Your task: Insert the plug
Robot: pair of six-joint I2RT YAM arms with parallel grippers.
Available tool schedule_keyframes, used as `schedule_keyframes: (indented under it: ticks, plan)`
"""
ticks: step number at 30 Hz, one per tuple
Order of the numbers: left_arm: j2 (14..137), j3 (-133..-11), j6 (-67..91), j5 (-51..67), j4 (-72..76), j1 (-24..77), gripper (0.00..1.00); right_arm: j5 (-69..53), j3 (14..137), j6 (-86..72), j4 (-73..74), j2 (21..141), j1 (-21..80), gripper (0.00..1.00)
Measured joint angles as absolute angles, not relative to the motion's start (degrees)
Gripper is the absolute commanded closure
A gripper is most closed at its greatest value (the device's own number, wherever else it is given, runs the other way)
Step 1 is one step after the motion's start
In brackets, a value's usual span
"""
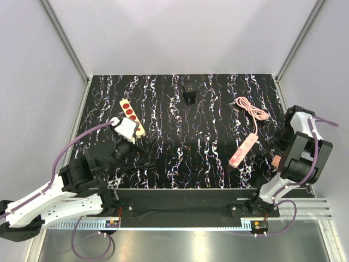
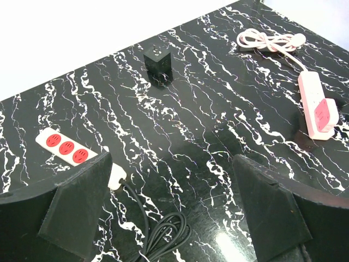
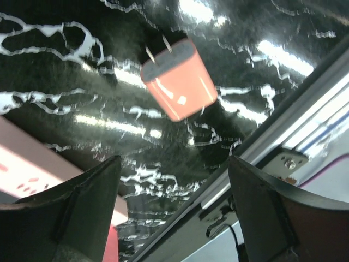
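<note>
Right gripper (image 3: 173,164): jaws apart, gripping nothing. The salmon-pink boxy plastic plug (image 3: 177,82) lies loose on the black white-veined marble table (image 3: 54,65) beyond the fingertips, near the pink plastic power strip (image 1: 242,151). Left gripper (image 2: 172,161): jaws wide apart, empty.

Layout on table (image 1: 180,136), top view: three-socket strip (image 1: 130,113) at upper left, cable coil (image 1: 139,164) below it at lower left. cube socket (image 1: 189,95) at top centre. long strip (image 1: 243,151) lies diagonally right of centre, with coiled cord (image 1: 252,108) above it. plug (image 1: 276,161) sits just right of its lower end, near the table's right edge.
</note>
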State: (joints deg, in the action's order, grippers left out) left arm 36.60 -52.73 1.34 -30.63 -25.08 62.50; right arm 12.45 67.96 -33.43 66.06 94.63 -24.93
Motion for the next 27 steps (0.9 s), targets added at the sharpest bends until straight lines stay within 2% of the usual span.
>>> schedule_keyframes:
  ticks: [8, 27]
  plan:
    - [38.2, -52.1, 1.6, -29.8, -24.3, 62.5, 0.01, 12.3, 65.3, -26.2, 61.1, 95.5, -27.9, 0.09]
    - [38.6, -51.9, 1.5, -30.0, -23.4, 62.5, 0.01, 8.9, 68.6, -19.8, 57.5, 106.9, -28.7, 0.11]
